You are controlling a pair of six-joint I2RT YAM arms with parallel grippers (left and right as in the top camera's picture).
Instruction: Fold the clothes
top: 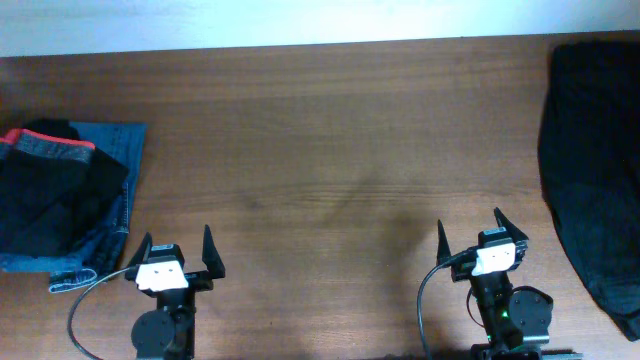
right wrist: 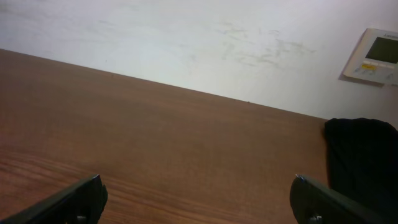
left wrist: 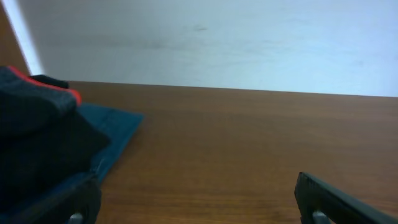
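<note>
**Left tool and right tool wide open, empty**

You have both tools at the near edge of the table, touching no cloth. The black trousers lie bunched on the jeans at the left end. Another black garment lies at the right end.

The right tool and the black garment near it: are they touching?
Apart. The overhead view shows bare table between the right tool and the black garment.
</note>
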